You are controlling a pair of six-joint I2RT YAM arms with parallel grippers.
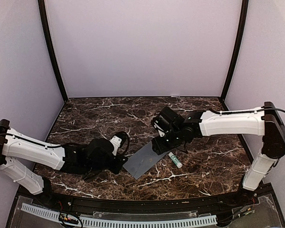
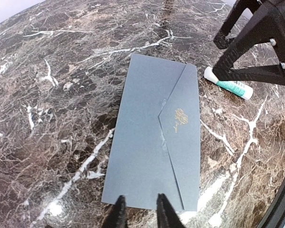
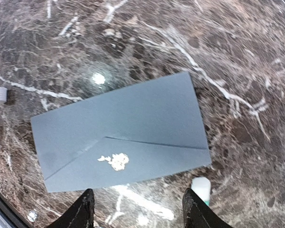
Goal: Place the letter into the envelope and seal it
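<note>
From above, you see the envelope [image 1: 145, 159] lying flat on the bench [image 1: 95, 114]. It sits about midway between the left and right edges, closer to the near edge than the far one. Your left jaws are at its near-left end and your right jaws are by its far-right corner. From here you cannot tell how far either pair stands apart. A glue stick [image 1: 175, 160] lies just beside the envelope, on the side toward the right edge.

In the left wrist view, the envelope's flap is folded down, with a small gold mark on it. Your left jaws stand slightly apart, tips at the envelope's nearest short edge. Nothing is pinched between them, and the tips are held above the paper.

In the right wrist view, your right jaws are spread wide just off the flap-side long edge, and the paper lies clear of both. The glue stick's end shows beside one of them. A white cap [image 3: 0, 95] lies on the bench, apart from the envelope.
</note>
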